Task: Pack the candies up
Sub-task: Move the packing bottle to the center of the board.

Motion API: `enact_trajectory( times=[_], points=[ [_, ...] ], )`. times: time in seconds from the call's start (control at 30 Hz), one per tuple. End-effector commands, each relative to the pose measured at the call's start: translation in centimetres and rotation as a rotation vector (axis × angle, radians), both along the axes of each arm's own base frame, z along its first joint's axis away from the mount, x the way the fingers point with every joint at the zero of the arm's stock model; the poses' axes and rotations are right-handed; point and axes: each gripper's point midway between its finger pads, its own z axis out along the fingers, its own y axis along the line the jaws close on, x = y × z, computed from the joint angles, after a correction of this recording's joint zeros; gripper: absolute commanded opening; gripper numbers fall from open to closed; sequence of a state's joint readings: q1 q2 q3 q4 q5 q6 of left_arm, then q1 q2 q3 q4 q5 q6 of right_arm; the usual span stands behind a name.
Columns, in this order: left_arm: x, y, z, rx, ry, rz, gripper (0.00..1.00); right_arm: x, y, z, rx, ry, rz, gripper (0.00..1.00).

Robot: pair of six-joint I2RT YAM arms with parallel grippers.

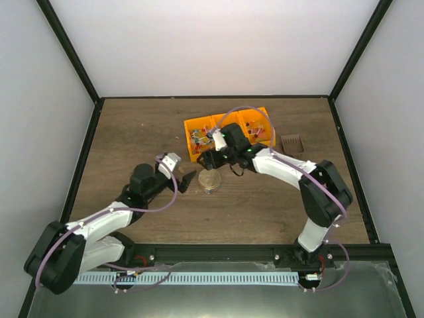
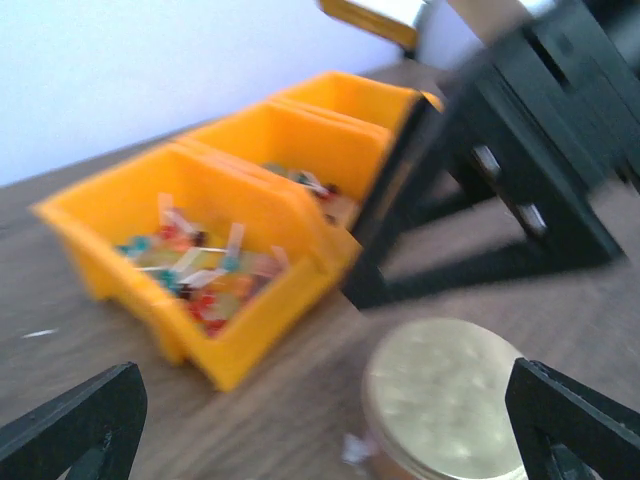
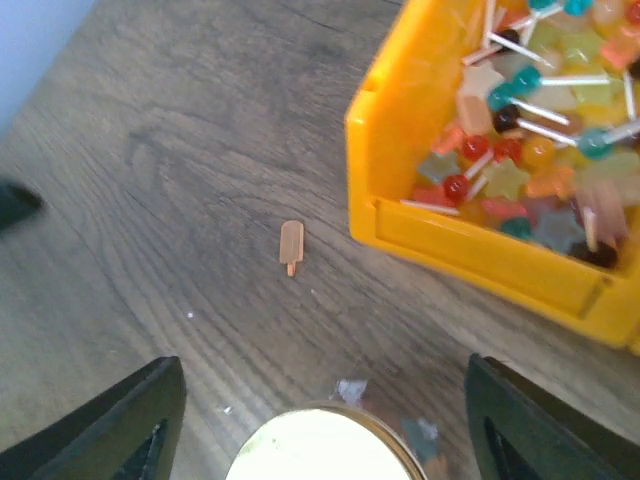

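Observation:
The candies fill an orange three-compartment bin; they are small, with red, teal, orange and pale colours and white sticks. They also show in the nearest compartment. One small orange candy lies loose on the wood. A jar with a round cream lid stands in front of the bin. My right gripper hovers over the lid, open, fingers wide on either side and touching nothing. My left gripper is open just left of the jar, with the lid near its right finger.
A brown scoop lies right of the bin. In the left wrist view the right gripper's black body stands close behind the jar. Small paper scraps lie by the jar. Black frame posts edge the table.

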State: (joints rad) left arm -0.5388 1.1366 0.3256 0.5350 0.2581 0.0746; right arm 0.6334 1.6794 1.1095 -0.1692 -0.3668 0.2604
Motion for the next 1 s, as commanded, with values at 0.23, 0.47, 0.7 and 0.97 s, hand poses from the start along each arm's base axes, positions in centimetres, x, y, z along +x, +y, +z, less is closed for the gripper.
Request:
enact_trajectory(
  times=[0.23,0.47,0.7,0.97],
  points=[
    [3.5,12.3,1.0,-0.138,0.105,0.614,1.0,-1.0,4.3,-2.1,-0.217,-0.084,0.043,0.69],
    [3.9,14.7,0.7,-0.15,0.118,0.748,1.0,-5.0,7.1,-3.2,-0.192,-0.038,0.153,0.51],
    [3.9,15.2,0.5,-0.156,0.126,0.782,1.0,-7.0,6.9,-5.1,-0.177,0.031,0.196,0.45],
    [4.1,15.7,0.3,-0.162,0.129,0.819,1.0,-6.1,4.2,-6.8,-0.204,0.061,0.112,0.43]
  ],
)
